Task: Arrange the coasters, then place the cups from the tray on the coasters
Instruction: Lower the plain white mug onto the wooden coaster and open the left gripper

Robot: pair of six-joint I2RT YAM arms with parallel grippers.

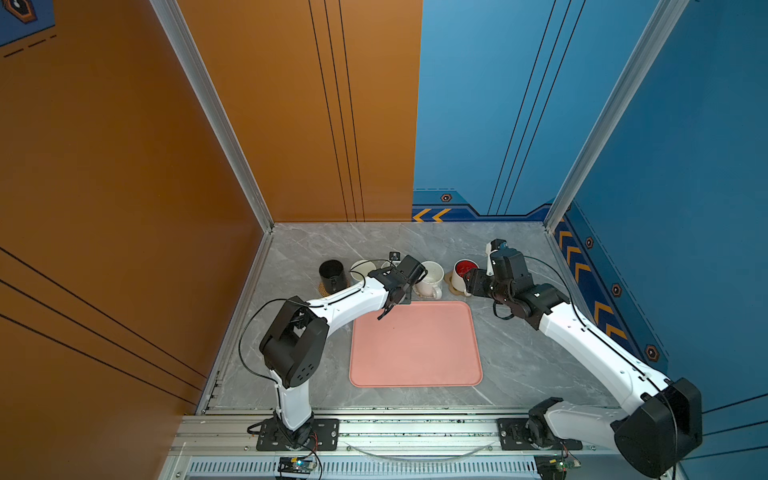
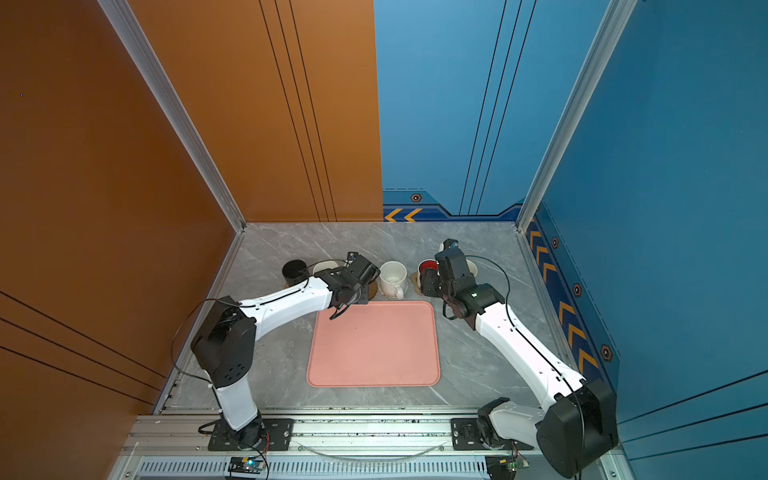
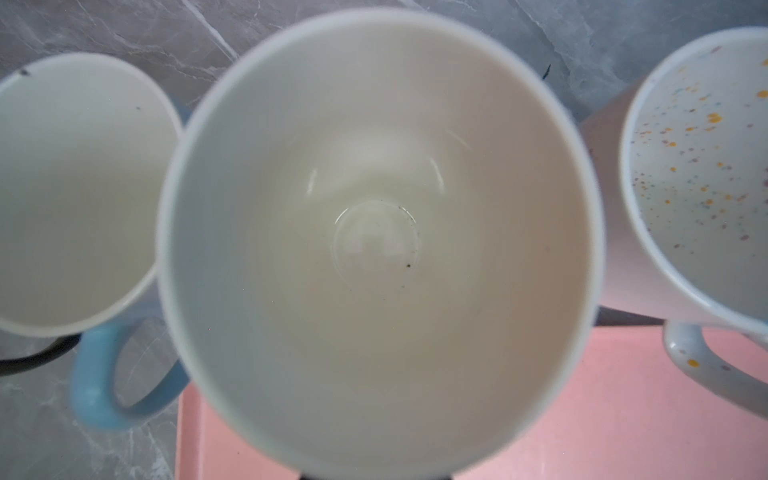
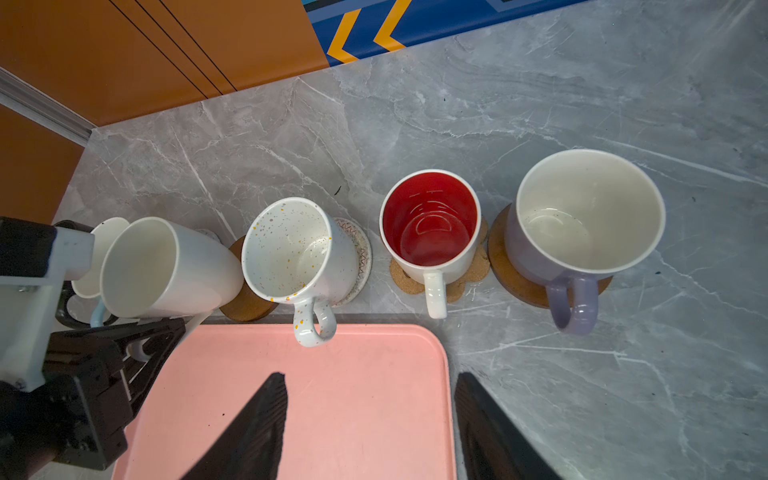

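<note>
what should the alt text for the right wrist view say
A row of mugs stands behind a pink tray on a grey marble table: lavender mug, red-lined mug and speckled mug, each on a coaster, and a white mug held by the left gripper. The open right gripper hovers by the tray's corner.

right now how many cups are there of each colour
black cup: 1
light blue cup: 1
plain white cup: 1
speckled white cup: 1
white cup with red inside: 1
lavender cup: 1
total: 6
</note>
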